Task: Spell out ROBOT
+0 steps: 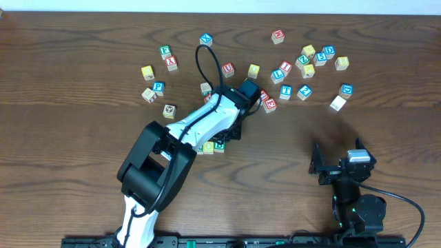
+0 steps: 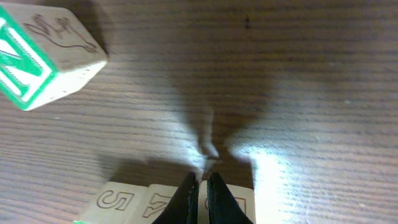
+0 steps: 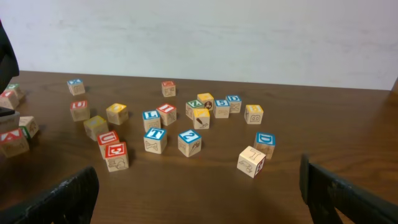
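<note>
Left gripper (image 2: 202, 188) jaws pressed together, nothing gripped, poised at row of pale wooden letter cubes (image 2: 124, 202); right gripper (image 3: 199, 202) jaws spread wide, nothing held.

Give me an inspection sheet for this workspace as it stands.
Surface: wooden table, no spills seen.
Job's things: blue T cube lies loose in the scatter; row of cubes sits below the left gripper, letters partly readable.
Clutter: green N cube; red-lettered cube among many others.
Grippers: left gripper shut, empty; right gripper open, empty.
Cables: black cable loops above the left arm.
Surroundings: pale wall behind the table.
</note>
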### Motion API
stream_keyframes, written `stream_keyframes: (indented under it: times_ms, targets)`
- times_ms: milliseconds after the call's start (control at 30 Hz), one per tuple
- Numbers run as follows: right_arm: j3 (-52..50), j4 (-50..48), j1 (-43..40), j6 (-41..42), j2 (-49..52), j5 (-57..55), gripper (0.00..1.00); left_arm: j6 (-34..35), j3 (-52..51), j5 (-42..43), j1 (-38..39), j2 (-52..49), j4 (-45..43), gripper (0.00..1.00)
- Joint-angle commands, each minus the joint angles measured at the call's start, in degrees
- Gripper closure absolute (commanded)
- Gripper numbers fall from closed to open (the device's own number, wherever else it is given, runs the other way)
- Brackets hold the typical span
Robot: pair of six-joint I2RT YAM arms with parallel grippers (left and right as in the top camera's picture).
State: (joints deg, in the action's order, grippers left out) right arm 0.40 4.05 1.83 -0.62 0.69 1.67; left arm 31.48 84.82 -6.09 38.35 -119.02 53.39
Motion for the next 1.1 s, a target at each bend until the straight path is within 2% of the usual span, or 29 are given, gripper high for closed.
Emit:
stream_keyframes:
  times_ms: [0, 1067]
  targets:
    - [-0.09, 0.22, -0.28, 0.37, -0.31, -0.04, 0.01, -1.22, -0.24, 1.18, 0.00, -0.63, 0.28, 0.93]
    - [-0.09, 0.22, -0.28, 0.37, -0.31, -0.04, 0.01, -1.90, -0.24, 1.18, 0.00, -0.63, 0.35, 0.93]
